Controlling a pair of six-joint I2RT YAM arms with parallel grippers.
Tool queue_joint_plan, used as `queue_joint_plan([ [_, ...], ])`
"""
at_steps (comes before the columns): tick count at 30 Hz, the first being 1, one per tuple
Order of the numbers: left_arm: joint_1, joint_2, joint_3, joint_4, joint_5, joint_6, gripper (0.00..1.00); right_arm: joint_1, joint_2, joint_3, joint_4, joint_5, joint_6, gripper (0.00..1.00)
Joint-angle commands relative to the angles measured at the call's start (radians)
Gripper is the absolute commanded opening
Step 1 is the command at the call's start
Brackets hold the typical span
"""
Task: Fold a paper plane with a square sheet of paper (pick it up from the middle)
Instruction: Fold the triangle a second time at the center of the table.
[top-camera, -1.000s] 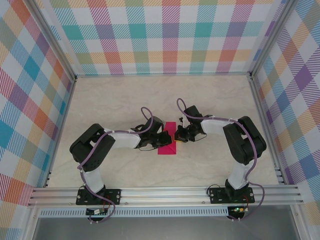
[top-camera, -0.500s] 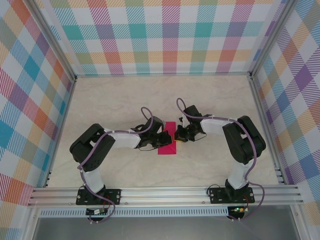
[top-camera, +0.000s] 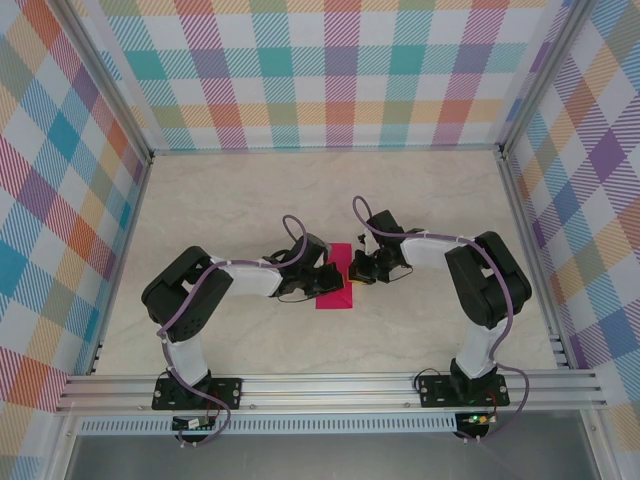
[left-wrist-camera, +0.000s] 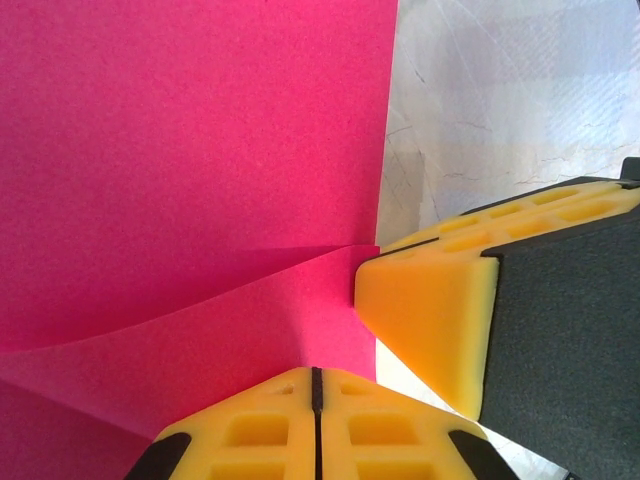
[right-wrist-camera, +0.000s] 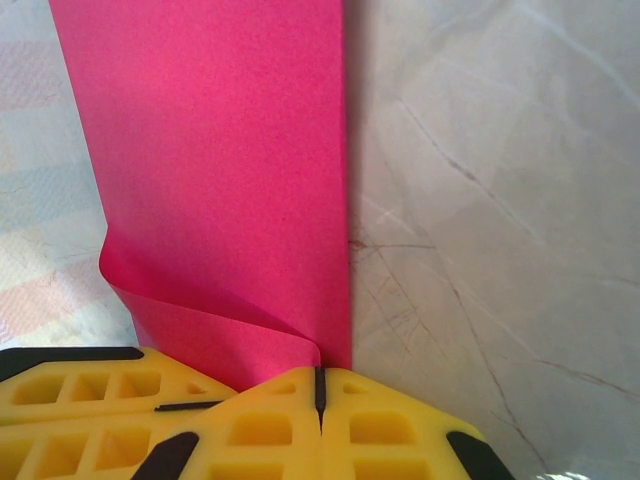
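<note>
Between closed right fingers (right-wrist-camera: 270, 430), magenta sheet (right-wrist-camera: 220, 150).

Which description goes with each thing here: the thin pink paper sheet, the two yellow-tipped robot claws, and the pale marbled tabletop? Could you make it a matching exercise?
Things:
1. thin magenta-pink sheet of paper
2. left gripper, yellow fingertips
3. right gripper, yellow fingertips
4. pale marble-patterned tabletop

Descriptions:
A. lies under everything else
B. pinched shut at the paper's right side
C. partly folded, lying between the two grippers
D. pinched shut at the paper's left side

Pairs: 1-C, 2-D, 3-B, 4-A
</note>
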Motion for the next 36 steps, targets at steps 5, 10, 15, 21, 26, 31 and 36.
queue_joint_plan([
  [5, 0.012, 0.019, 0.022, -0.023, 0.012, 0.004, 0.07, 0.003, -0.022, -0.006, -0.014, 0.048, -0.008, 0.05],
  [10, 0.012, 0.027, 0.025, -0.029, 0.013, 0.003, 0.07, 0.004, -0.026, -0.009, -0.015, 0.049, -0.004, 0.06],
  [15, 0.014, 0.028, 0.030, -0.037, 0.013, 0.005, 0.07, 0.004, -0.032, -0.007, -0.015, 0.043, 0.002, 0.12],
  [21, 0.013, 0.029, 0.036, -0.035, 0.023, 0.009, 0.07, 0.003, -0.045, -0.008, -0.009, 0.040, -0.001, 0.08],
  [26, 0.012, 0.024, 0.042, -0.030, 0.034, 0.009, 0.07, 0.003, -0.039, -0.013, -0.008, 0.047, -0.005, 0.04],
  [31, 0.013, 0.007, 0.043, -0.026, 0.044, 0.010, 0.07, 0.004, -0.038, -0.011, -0.015, 0.071, -0.009, 0.04],
  [36, 0.012, 0.006, 0.044, -0.033, 0.037, 0.013, 0.07, 0.004, -0.026, -0.007, -0.015, 0.070, -0.012, 0.04],
])
